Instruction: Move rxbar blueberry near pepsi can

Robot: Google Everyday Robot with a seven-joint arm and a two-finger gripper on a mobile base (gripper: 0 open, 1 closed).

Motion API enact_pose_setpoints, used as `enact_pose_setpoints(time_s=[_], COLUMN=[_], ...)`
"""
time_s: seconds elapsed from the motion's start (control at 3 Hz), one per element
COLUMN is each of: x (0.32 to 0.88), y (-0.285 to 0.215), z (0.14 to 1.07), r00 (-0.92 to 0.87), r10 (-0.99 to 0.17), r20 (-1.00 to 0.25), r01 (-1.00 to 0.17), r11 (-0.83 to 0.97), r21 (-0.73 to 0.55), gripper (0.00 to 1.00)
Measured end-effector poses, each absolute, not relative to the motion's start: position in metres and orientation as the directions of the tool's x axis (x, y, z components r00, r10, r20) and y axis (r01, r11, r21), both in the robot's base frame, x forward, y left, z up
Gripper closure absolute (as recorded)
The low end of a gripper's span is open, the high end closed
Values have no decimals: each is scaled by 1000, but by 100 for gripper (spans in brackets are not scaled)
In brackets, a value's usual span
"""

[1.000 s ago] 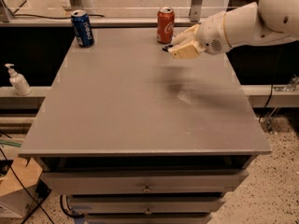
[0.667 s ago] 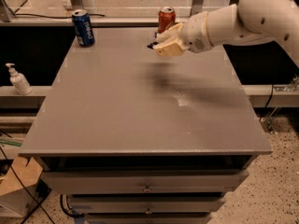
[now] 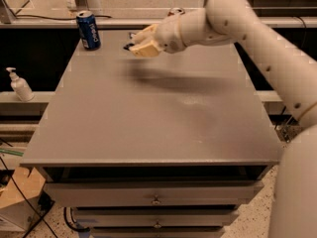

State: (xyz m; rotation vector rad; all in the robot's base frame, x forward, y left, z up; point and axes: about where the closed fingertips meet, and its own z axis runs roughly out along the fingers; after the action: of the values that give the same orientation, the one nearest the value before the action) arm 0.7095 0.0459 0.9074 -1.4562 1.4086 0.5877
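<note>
**Navy bar closing in on the blue can**

Gripper (image 3: 134, 46) is clamped on the rxbar blueberry (image 3: 128, 46), only a dark sliver showing at the tips. It's held above the surface (image 3: 148, 123), far side, just left of centre. Since a sec ago the arm's swung left, away from the red can at the back. It's now near the pepsi can (image 3: 89, 31), to its right, not touching. Carry nearly done imo. What's left: lower & let go beside the can.
</note>
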Motion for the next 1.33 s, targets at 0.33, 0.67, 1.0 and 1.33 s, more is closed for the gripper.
enact_pose_setpoints(time_s=[0.33,0.67,1.0,1.33], x=[728,746,763,780], y=[91,127,152,161], z=[896,881,867,856], r00=[258,277,276,266], r10=[-438,-437,-448,-480], r20=[-861,-856,-851,-836], r01=[-936,-936,-935,-929], r11=[106,79,81,103], r21=[-335,-343,-346,-355], gripper=[100,82,59,35])
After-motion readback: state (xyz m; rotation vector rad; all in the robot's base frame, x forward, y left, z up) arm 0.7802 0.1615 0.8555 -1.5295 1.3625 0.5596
